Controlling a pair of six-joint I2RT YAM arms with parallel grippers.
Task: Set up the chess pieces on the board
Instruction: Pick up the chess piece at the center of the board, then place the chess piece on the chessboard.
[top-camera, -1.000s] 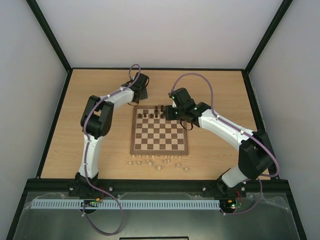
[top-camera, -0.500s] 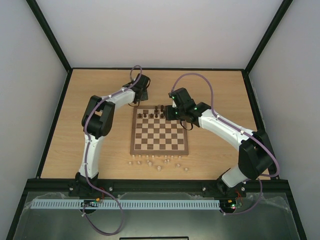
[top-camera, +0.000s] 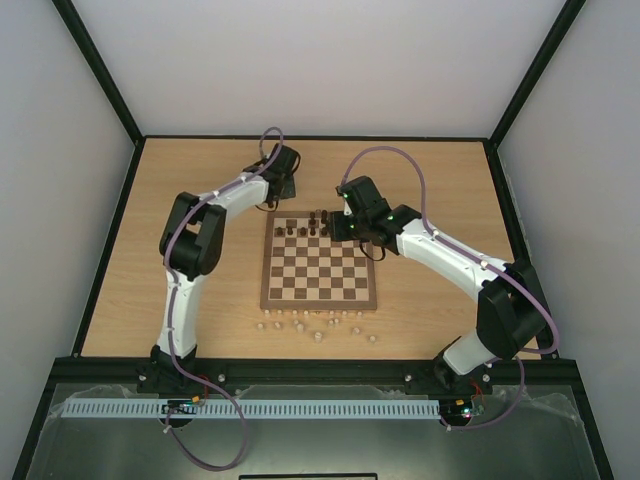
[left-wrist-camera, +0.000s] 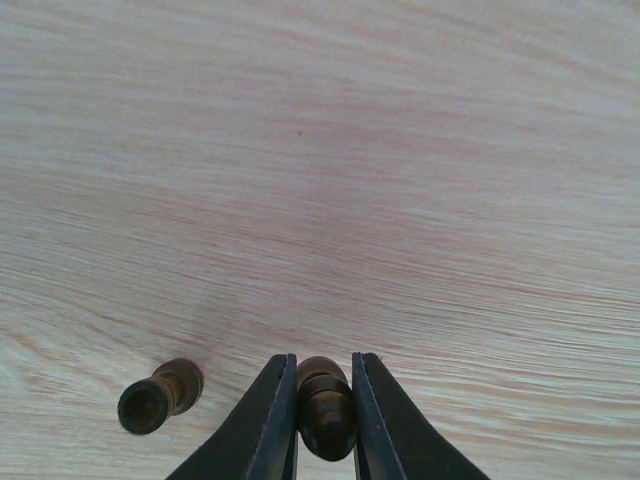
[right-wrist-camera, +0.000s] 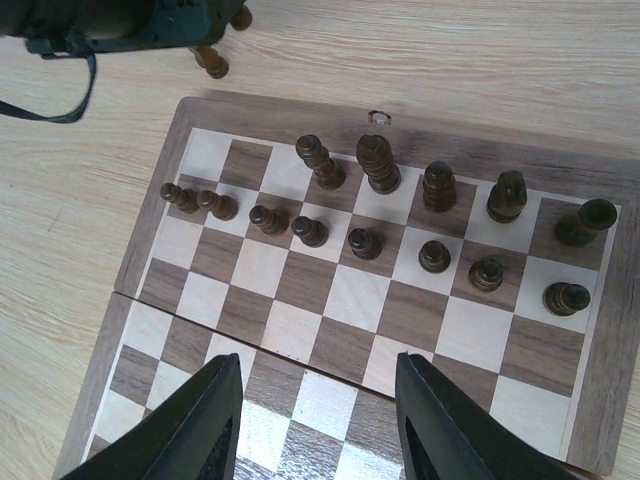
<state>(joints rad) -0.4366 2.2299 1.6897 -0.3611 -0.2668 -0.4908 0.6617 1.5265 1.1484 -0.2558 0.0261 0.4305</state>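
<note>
The dark piece (left-wrist-camera: 324, 420) pinched in the left gripper (left-wrist-camera: 322, 370) was in view just above the left wrist picture's bottom edge. The board (right-wrist-camera: 598, 330) was cropped at its near rows and partly covered by the fingers (right-wrist-camera: 205, 425) of the right gripper (right-wrist-camera: 318, 362). From above, the kinds of the chess pieces (top-camera: 312, 226) could not be told.

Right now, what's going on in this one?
The left fingers are shut on a dark piece over the table, off the board; a second piece lies beside it. The right fingers hang open above the board, holding nothing. Eight pawns and five back-row pieces stand at its far end. Pale pieces lie loose by its near edge.
</note>
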